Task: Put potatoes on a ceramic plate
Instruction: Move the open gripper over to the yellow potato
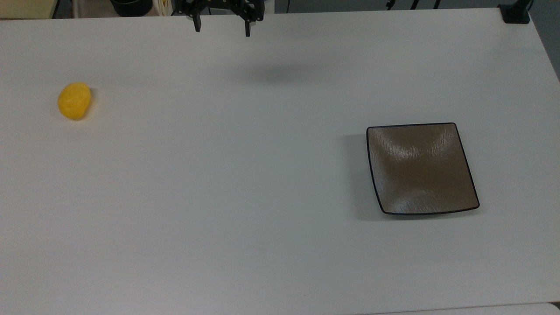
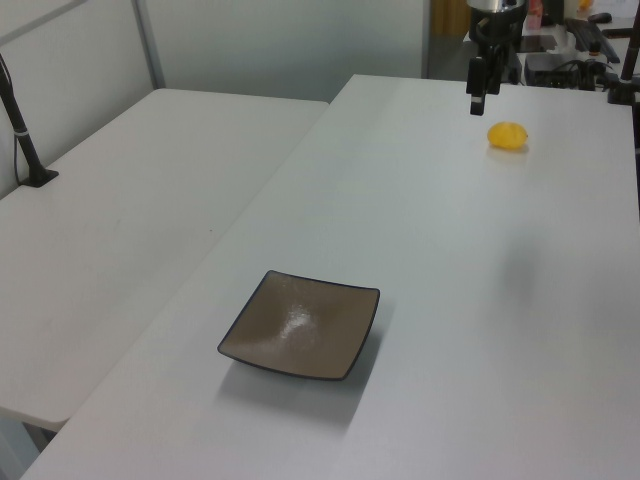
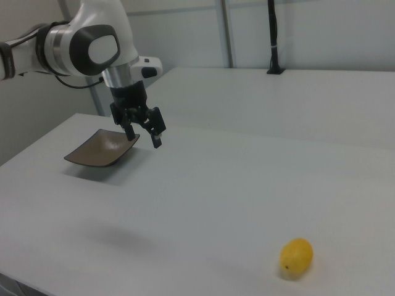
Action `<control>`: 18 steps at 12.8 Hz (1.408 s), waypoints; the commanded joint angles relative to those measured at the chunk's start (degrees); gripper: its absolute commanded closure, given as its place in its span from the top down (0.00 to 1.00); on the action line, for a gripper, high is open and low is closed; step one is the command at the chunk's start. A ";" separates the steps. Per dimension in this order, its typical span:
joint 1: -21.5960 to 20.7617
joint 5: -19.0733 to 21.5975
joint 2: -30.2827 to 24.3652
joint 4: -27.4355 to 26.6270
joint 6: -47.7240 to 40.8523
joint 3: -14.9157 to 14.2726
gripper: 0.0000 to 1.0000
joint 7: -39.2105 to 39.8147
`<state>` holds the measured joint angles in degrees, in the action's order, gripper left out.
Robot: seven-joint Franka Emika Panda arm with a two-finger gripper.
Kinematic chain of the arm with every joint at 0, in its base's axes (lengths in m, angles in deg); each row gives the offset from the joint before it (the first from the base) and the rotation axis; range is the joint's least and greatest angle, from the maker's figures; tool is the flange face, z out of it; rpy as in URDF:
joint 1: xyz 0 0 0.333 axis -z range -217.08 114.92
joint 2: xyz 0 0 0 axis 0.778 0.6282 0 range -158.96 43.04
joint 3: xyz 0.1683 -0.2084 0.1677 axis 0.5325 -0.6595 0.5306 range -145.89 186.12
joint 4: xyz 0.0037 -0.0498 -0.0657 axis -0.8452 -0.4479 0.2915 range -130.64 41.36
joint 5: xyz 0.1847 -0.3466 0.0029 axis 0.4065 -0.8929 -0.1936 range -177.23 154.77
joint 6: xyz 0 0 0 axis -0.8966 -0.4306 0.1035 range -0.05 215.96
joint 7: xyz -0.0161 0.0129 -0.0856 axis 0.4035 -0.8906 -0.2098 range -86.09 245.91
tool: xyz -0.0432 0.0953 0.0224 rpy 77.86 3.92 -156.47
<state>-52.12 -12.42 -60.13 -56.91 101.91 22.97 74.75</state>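
One potato (image 3: 296, 258) lies nearest in the right view, bright yellow and lumpy, alone on the white worktop (image 3: 247, 197) near its front edge. Farther back in the right view hangs the single hand (image 3: 144, 137), raised above the worktop with its two fingers spread apart and nothing between them. Beyond it, at the right view's left, sits the one ceramic plate (image 3: 95, 150), square, glossy brown and bare. In the top view the potato (image 1: 74, 101) rests at the top view's left, the plate (image 1: 421, 168) well apart at the top view's right, and the released hand (image 1: 221, 27) hovers by the far edge between them. In the left view the plate (image 2: 300, 325) is nearest, with the potato (image 2: 508, 136) far behind, just beside the hand (image 2: 477, 100).
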 commanded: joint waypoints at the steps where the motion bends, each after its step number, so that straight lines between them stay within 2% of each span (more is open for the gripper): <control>1: 1.48 -2.41 -0.56 -1.52 3.01 -0.83 1.00 4.97; 4: 2.01 -7.14 -0.38 -1.78 3.98 -3.55 1.00 7.35; 7: 4.90 -9.09 0.23 -2.49 8.80 -6.80 1.00 11.74; 9: 9.19 -13.03 3.21 -2.14 13.80 -8.47 1.00 17.79; 10: 10.70 -13.23 4.18 -2.05 16.17 -9.52 1.00 19.03; 12: 10.97 -13.58 5.15 -2.14 17.77 -11.55 1.00 21.32; 15: 13.61 -16.03 7.26 -1.96 21.11 -12.25 1.00 22.12; 18: 15.54 -16.21 7.35 -1.96 21.91 -13.04 1.00 23.61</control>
<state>-37.66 -27.90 -52.75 -58.58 122.03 10.91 95.79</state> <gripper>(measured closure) 0.000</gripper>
